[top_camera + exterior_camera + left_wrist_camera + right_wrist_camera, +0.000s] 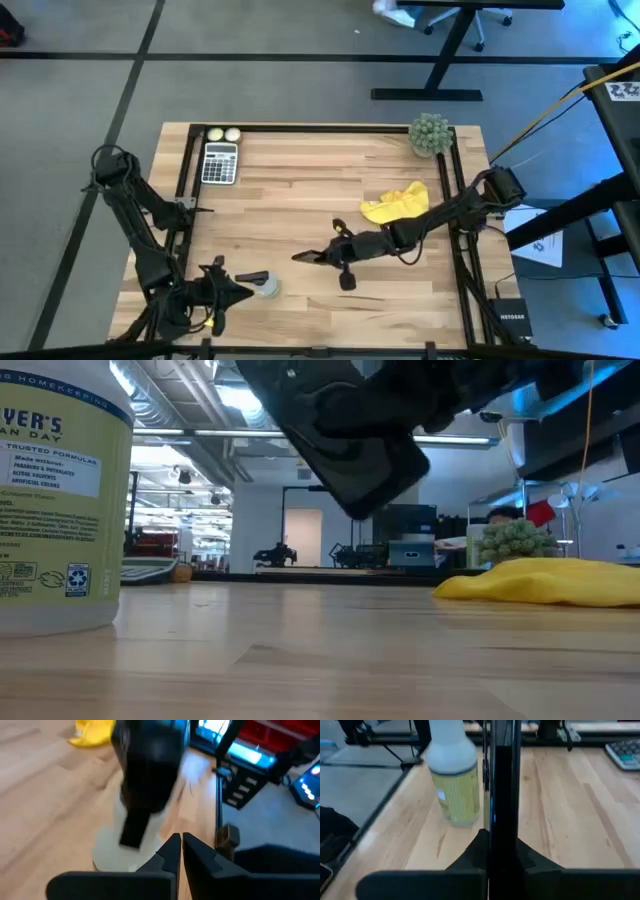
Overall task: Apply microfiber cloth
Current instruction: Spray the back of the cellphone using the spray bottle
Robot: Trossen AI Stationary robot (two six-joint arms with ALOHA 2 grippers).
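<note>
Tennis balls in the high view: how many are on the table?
2, side by side at the table's far left corner, just beyond the calculator: one to the left, the other to its right. None appear elsewhere, though the arms could hide some.

The table (300,190) was pale, smooth wood. The cloth (397,205) looked soft and wrinkled. The bottle (452,775) was plastic with a paper label.

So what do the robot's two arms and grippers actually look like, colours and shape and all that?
Both arms are black and built of jointed segments. The left gripper and the right gripper each end in two dark fingers that taper to a point. In each wrist view the gripper's fingers rise from a wide, flat black bar. Black cables can be made out on both arms.
</note>
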